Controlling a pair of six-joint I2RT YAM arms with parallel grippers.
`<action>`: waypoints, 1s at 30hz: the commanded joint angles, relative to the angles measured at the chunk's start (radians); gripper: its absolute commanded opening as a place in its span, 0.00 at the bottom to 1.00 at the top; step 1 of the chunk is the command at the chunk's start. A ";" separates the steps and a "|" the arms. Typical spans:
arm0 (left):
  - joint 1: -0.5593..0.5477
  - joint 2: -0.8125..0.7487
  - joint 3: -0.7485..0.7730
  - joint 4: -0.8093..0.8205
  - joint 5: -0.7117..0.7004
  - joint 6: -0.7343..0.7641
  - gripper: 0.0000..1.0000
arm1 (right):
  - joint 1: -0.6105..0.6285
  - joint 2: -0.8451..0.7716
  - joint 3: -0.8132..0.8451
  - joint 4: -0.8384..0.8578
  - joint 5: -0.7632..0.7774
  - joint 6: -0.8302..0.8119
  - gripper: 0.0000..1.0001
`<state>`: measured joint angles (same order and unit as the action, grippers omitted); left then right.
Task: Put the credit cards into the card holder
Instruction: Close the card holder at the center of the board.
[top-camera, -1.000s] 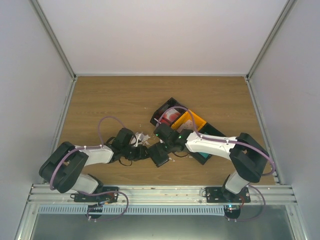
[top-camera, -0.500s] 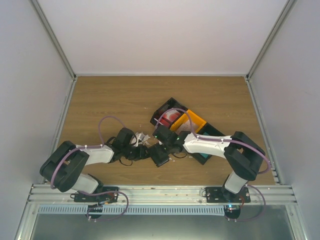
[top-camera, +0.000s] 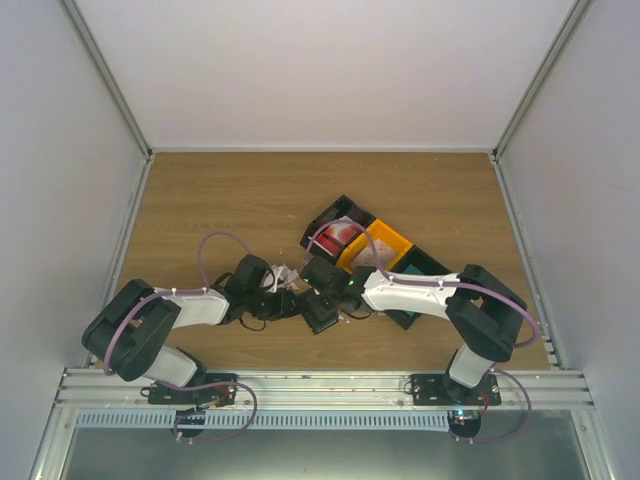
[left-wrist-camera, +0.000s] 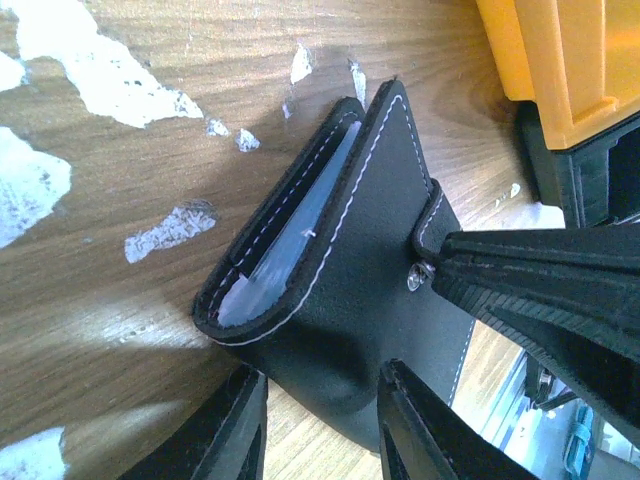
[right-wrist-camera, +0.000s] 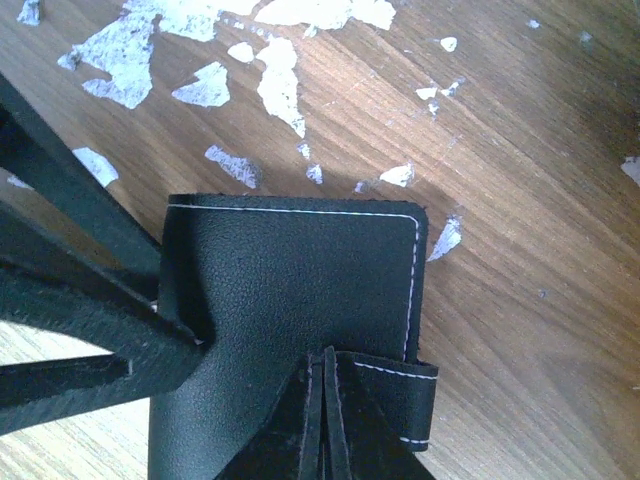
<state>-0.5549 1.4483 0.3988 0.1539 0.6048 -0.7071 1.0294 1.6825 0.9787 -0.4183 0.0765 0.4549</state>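
Observation:
The black card holder (top-camera: 320, 312) (left-wrist-camera: 350, 290) (right-wrist-camera: 290, 300) is folded over, with pale card edges (left-wrist-camera: 285, 250) showing in its open side. My left gripper (left-wrist-camera: 320, 385) (top-camera: 297, 306) is closing on the holder's folded back, a finger on each side. My right gripper (right-wrist-camera: 323, 355) (top-camera: 333, 297) is shut, and its joined tips press on the holder's snap strap (right-wrist-camera: 405, 400) (left-wrist-camera: 432, 225). A red-and-white credit card (top-camera: 340, 233) lies in the black bin.
An orange bin (top-camera: 378, 243) (left-wrist-camera: 560, 60) and black bins (top-camera: 335, 212) stand in a row just behind and right of the holder. White scraps (left-wrist-camera: 90, 70) (right-wrist-camera: 280, 85) are scattered over the wooden table around it.
My right arm has shifted a little left and nearer, onto the holder. The left jaws have narrowed slightly around it.

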 joint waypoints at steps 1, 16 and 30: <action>-0.011 0.049 0.009 0.000 -0.061 0.012 0.34 | 0.038 0.042 0.000 -0.053 -0.018 -0.057 0.00; -0.011 0.079 0.022 -0.001 -0.095 0.003 0.29 | 0.077 0.082 -0.046 -0.010 -0.111 -0.010 0.01; -0.011 0.084 0.012 0.006 -0.100 -0.005 0.26 | 0.119 0.106 -0.158 0.037 -0.149 0.110 0.01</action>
<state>-0.5549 1.4887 0.4263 0.1570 0.5930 -0.7250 1.0916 1.6978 0.9142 -0.2859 0.1043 0.5076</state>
